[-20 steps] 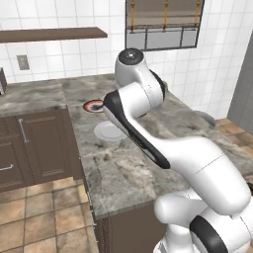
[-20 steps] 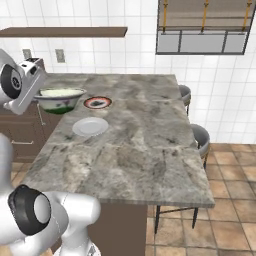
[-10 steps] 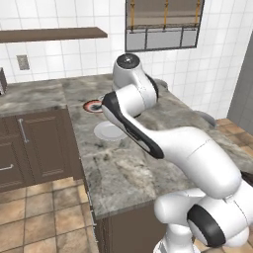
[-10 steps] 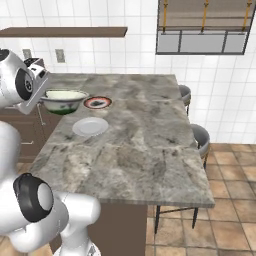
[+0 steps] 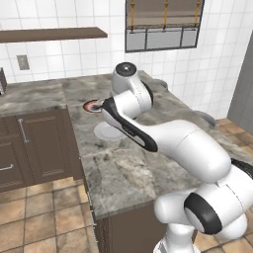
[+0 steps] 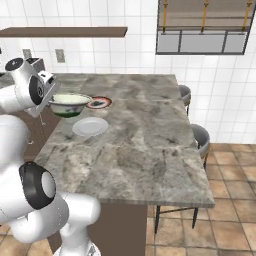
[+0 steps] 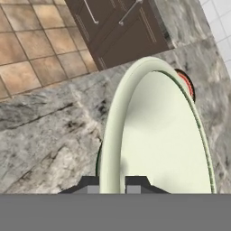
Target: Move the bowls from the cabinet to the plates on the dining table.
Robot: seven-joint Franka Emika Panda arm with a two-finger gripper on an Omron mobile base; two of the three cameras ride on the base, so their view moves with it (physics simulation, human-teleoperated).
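Observation:
My gripper (image 7: 113, 185) is shut on the rim of the cream-white bowl (image 7: 158, 135), whose inside is greenish; one finger sits on each side of the rim. The bowl (image 6: 69, 104) hangs a little above the left end of the dining table (image 6: 150, 145), with the gripper (image 6: 50, 100) at its left side. Just right of the bowl lies the red-rimmed plate (image 6: 99, 102), and the white plate (image 6: 90, 126) lies in front of it. Both plates (image 5: 91, 105) (image 5: 106, 131) also show partly behind my arm. The cabinet hangs on the back wall.
Low brown drawer units (image 5: 29, 143) stand left of the table, over a tiled floor. Two grey stools (image 6: 200, 137) stand along the table's right side. A wooden shelf (image 6: 65, 32) hangs on the tiled back wall.
The bowl in my gripper has moved slightly to the right, further over the table and closer to the plates. The grip has stayed the same.

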